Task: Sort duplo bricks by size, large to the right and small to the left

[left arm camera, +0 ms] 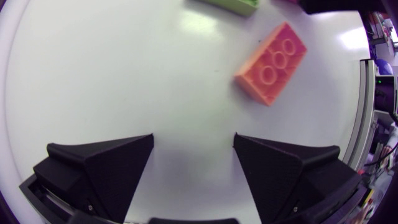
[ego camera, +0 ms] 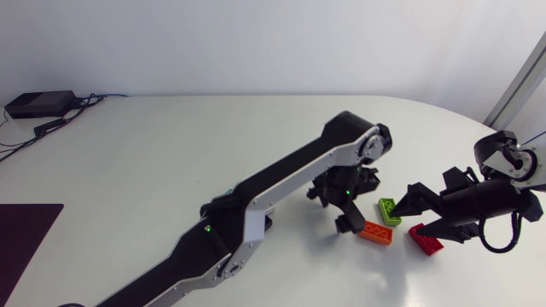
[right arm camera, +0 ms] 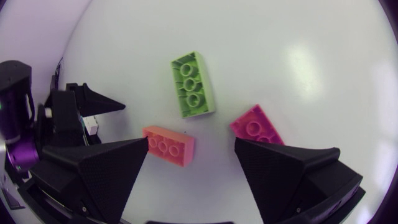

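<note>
Two black grippers and three duplo bricks are seen over a white table (ego camera: pixel 171 136). The left gripper (left arm camera: pixel 194 140) is held with its two fingers wide apart and nothing between them. One orange brick (left arm camera: pixel 272 63) lies ahead of them, off to one side, studs down. Farther ahead, the edge of one green brick (left arm camera: pixel 233 5) is seen. The right gripper (right arm camera: pixel 191 143) is likewise spread wide and empty. The orange brick lies just beside one of its fingertips, and one red brick (right arm camera: pixel 256 126) lies just beside the other. The green brick lies ahead of the gap. Beyond the orange brick, the left gripper is seen. The three bricks lie apart from one another.
</note>
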